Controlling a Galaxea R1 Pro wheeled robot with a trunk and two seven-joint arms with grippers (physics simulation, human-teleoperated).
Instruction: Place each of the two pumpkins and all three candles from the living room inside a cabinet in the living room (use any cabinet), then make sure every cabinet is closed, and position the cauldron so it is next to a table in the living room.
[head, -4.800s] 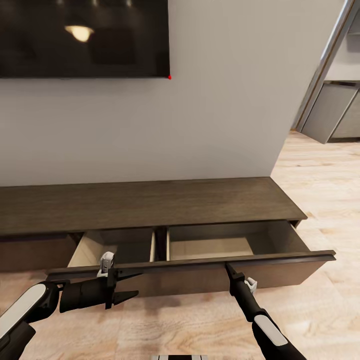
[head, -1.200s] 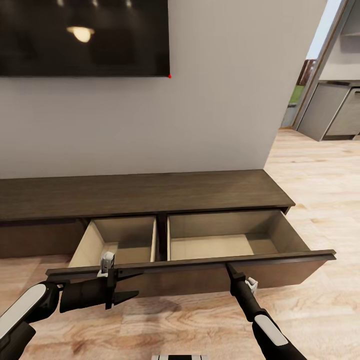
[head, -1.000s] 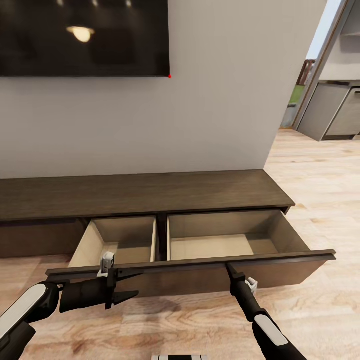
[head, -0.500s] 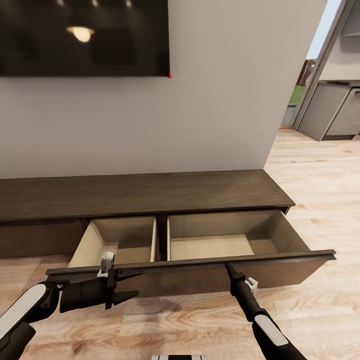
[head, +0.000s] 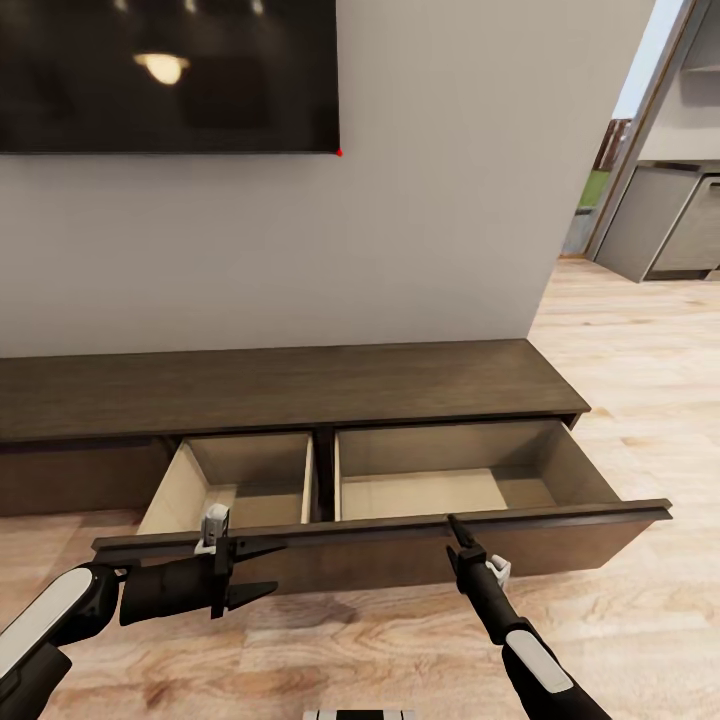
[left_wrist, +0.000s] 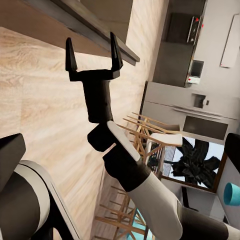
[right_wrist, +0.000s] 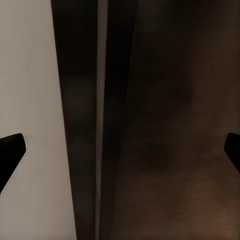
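Plainly the cabinet (head: 300, 390) drawer (head: 400, 545) looks stiff and handleless, best taken by its top edge, where the right gripper (head: 455, 528) spreads wide and the left gripper (head: 262, 568) gapes empty.

This is looking like a home, in the living room. A dark television (head: 165, 75) is hanging on a plain grey wall (head: 440, 200), and a long low brown cabinet (head: 290, 385) is standing under it on a light wooden floor (head: 640, 350). Through the opening on the right, grey kitchen units (head: 670, 225) are showing. In the left wrist view, wooden chairs (left_wrist: 145, 135) and a built-in oven (left_wrist: 207, 127) are appearing.
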